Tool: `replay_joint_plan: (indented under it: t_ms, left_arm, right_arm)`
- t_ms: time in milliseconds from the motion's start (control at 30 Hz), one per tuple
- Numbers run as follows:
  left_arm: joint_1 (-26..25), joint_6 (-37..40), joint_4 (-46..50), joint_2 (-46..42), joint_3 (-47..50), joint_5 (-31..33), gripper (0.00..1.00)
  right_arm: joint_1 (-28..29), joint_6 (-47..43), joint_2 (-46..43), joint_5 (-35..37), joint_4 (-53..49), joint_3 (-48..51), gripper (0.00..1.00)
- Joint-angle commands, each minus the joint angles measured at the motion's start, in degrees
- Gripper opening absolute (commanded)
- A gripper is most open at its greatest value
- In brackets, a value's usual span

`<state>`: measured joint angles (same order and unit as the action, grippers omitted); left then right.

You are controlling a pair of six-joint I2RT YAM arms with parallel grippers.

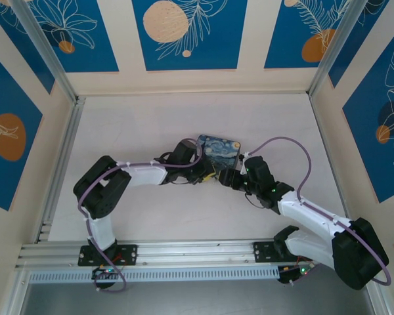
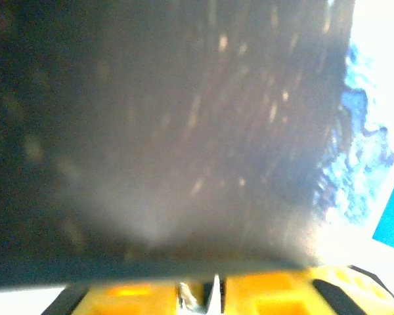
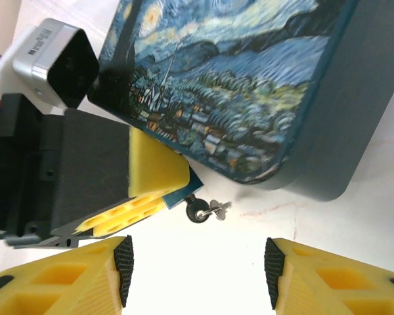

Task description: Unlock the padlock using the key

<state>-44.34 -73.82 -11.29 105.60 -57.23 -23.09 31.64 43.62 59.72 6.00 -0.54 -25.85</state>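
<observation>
My left gripper (image 1: pixel 207 174) is shut on the padlock (image 3: pixel 184 188). Only a thin dark blue edge of the padlock shows between the yellow fingers (image 3: pixel 154 172) in the right wrist view. The key (image 3: pixel 198 211) hangs from the padlock's lower end, with its round black head, a small ring and a silvery spare key on it. In the left wrist view, something silvery sits in the narrow gap of the left gripper (image 2: pixel 207 295). My right gripper (image 3: pixel 198 274) is open just below the key without touching it, and also appears from above as the right gripper (image 1: pixel 226 178).
The dark blue Starry Night box (image 1: pixel 220 148) lies flat on the white table right behind both grippers, with its grey side (image 3: pixel 354 118) close to the key. A dark blurred surface (image 2: pixel 171 131) lies very near the left wrist camera. Aluminium rails (image 1: pixel 59 164) line the table's sides.
</observation>
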Motion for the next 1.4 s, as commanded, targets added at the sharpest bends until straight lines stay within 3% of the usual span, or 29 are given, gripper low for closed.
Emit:
replay_joint_plan:
  t_ms: [0, 333, 567, 800, 1067, 1200, 1367]
  left_arm:
    - [-1.66, -1.94, 1.48, 2.05, 1.15, -0.52, 0.32]
    - [-0.99, 3.42, 7.48, -7.04, 3.46, 4.53, 0.73]
    - [0.94, 10.16, 15.85, -15.66, 4.48, 10.49, 0.92]
    - [2.31, 12.74, 19.46, -21.26, 6.85, 14.7, 0.99]
    - [2.32, 12.42, 18.69, -22.17, 8.96, 14.48, 1.0]
    - [2.3, 12.65, 18.54, -22.09, 9.16, 14.71, 1.0]
    - [2.58, 13.43, 18.48, -21.5, 9.16, 15.18, 1.0]
  right_arm:
    - [-0.37, 4.33, 0.13, -2.04, -0.87, 1.14, 0.57]
    - [-1.17, 6.97, 0.25, -3.16, 0.53, 2.81, 0.58]
    - [-2.57, 5.99, 5.89, -4.48, 4.03, 1.08, 0.58]
    - [-5.49, 2.61, 14.35, -6.8, 5.53, -5.8, 0.58]
    - [-11.1, -0.98, 24.29, -11.32, 4.1, -17.0, 0.56]
    - [-11.52, -1.19, 22.96, -13.47, 4.11, -16.43, 0.53]
    - [-10.22, -0.47, 16.19, -9.81, 3.12, -9.49, 0.53]
